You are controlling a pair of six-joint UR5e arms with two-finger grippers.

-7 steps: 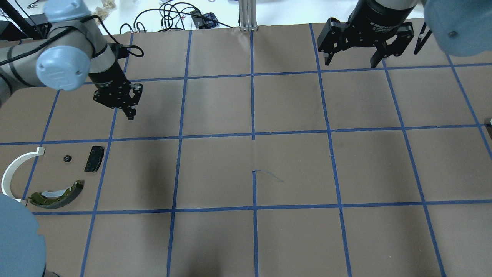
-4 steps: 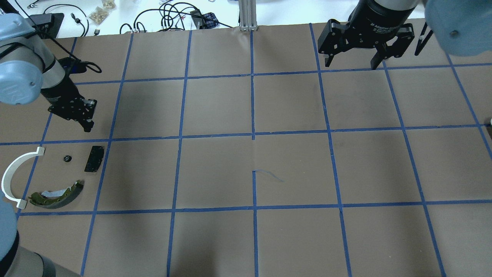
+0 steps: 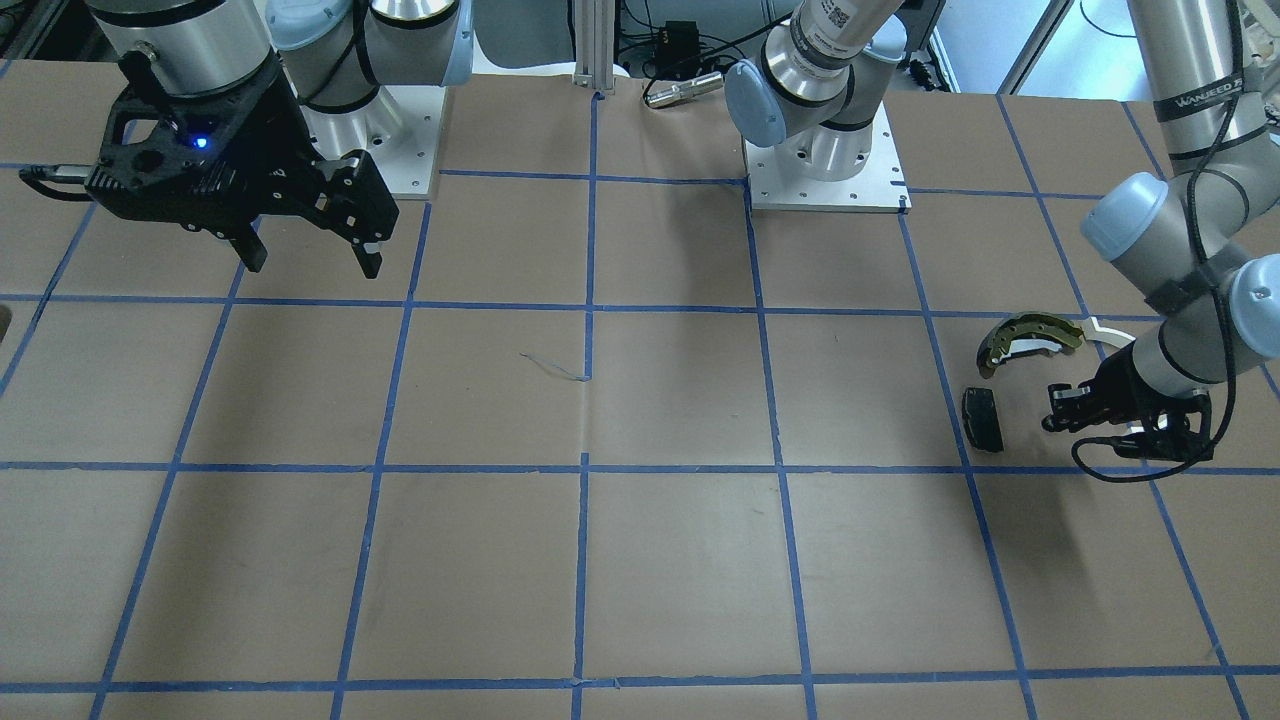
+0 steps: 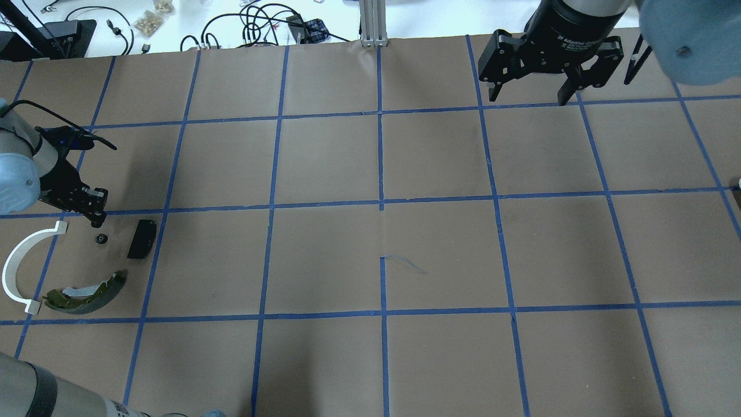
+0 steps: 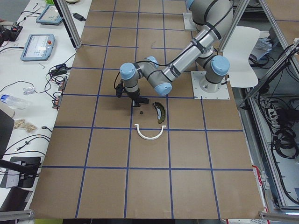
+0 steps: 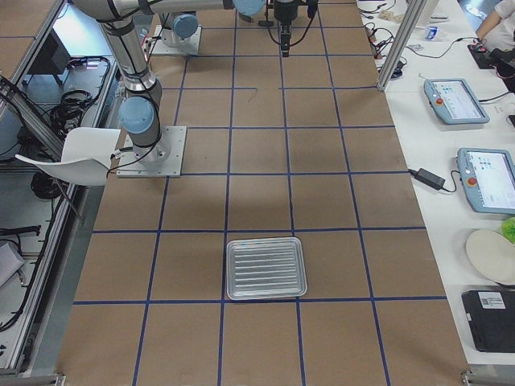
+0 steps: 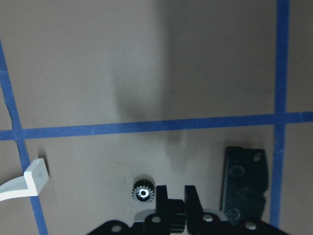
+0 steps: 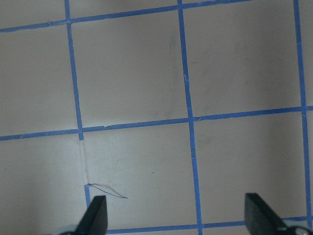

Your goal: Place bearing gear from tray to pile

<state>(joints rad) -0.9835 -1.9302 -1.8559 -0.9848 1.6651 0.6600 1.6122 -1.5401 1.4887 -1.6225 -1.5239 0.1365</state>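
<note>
**Left gripper holds a gear near another one**

Left gripper (image 7: 176, 193) has its two fingers pressed close together, and a small black ribbed gear is held between them. It points down at the table, in the gap between the black pad (image 7: 245, 186) and another little bearing gear (image 7: 143, 193).

That other gear lies flat on the brown table with its hole facing up. It sits on the side of the pad that faces the white arc (image 7: 35, 176), about halfway between the two. In the wrist view it is just beside one finger, on the side away from the pad. They do not touch, but I cannot tell how high the fingers are above the table.

The gear is round, so it has no long side and can be grabbed from any way around. The green-yellow brake shoe (image 4: 87, 292) lies near the pad too, on the robot's side of it.

I think the gear on the table is already in the pile, since it sits among these parts. The gear in the fingers still has to be set down there.

Right gripper (image 4: 528, 95) is wide open and holds nothing. It is well apart from the pad, so the left arm is much nearer. The tray (image 6: 265, 269) shows only in the right side view, also far from the pad.
</note>
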